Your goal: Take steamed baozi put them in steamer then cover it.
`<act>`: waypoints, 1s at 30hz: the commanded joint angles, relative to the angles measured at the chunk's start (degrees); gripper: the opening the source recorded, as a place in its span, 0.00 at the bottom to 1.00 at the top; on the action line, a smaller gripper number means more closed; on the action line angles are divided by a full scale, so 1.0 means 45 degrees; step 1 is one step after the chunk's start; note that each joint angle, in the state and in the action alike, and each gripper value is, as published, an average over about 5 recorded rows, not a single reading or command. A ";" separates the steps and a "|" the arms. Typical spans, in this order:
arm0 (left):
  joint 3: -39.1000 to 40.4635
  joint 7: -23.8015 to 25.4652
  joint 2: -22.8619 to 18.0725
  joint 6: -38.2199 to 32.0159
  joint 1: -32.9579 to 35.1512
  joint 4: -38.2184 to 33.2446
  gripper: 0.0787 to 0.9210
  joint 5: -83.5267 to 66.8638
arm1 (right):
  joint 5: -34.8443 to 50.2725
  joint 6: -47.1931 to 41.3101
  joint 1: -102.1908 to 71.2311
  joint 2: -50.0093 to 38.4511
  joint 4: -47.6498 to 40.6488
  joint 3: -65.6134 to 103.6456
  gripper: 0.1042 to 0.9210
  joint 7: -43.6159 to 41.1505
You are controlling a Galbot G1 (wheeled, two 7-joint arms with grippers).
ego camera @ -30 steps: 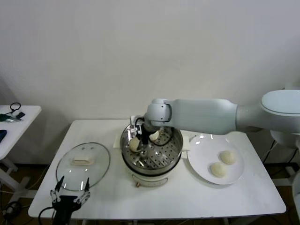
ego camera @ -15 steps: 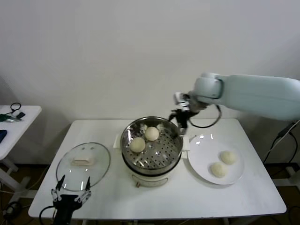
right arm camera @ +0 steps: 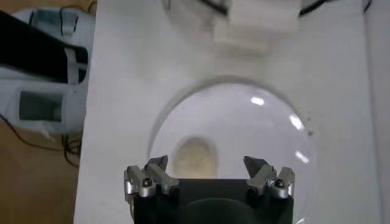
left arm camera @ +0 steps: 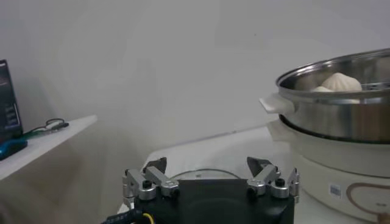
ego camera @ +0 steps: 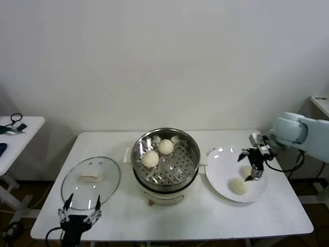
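The steel steamer (ego camera: 177, 167) stands on its white pot base at the table's middle. Two baozi (ego camera: 150, 159) (ego camera: 165, 146) lie in it. Another baozi (ego camera: 238, 186) lies on the white plate (ego camera: 221, 172), and a second one (ego camera: 245, 171) is partly hidden behind my right gripper (ego camera: 250, 167). That gripper hovers open over the plate; in its wrist view a baozi (right arm camera: 195, 157) lies just beyond the empty right gripper (right arm camera: 206, 165). The glass cover (ego camera: 91, 181) rests flat at the table's left. My left gripper (ego camera: 80, 208) hangs open and empty at the front left edge.
A white side table (ego camera: 18, 131) with small items stands at the far left. The left wrist view shows the steamer (left arm camera: 341, 103) with a baozi top (left arm camera: 341, 81) above its rim. The white wall is close behind the table.
My right gripper has left the steamer, leaving a second baozi there, and swung right and down over the plate. The left arm has not moved.
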 commanded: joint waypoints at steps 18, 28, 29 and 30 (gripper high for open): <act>-0.0061 0.0000 -0.0024 0.0080 -0.0041 0.0099 0.88 -0.0004 | -0.2117 -0.0537 -0.6199 0.1508 -0.2490 0.5223 0.87 0.1044; -0.0069 -0.0012 -0.0032 0.0073 0.0008 -0.0004 0.88 0.0000 | -0.1545 -0.0102 -0.3675 0.1198 -0.2032 0.3500 0.56 0.0223; -0.0069 -0.0012 -0.0030 0.0071 0.0015 -0.0023 0.88 0.0002 | -0.1367 0.0178 -0.2820 0.1220 -0.1969 0.2923 0.53 0.0058; -0.0068 -0.0011 -0.0027 0.0069 0.0023 -0.0038 0.88 0.0003 | -0.1198 0.0466 -0.1969 0.1271 -0.1921 0.2299 0.50 -0.0099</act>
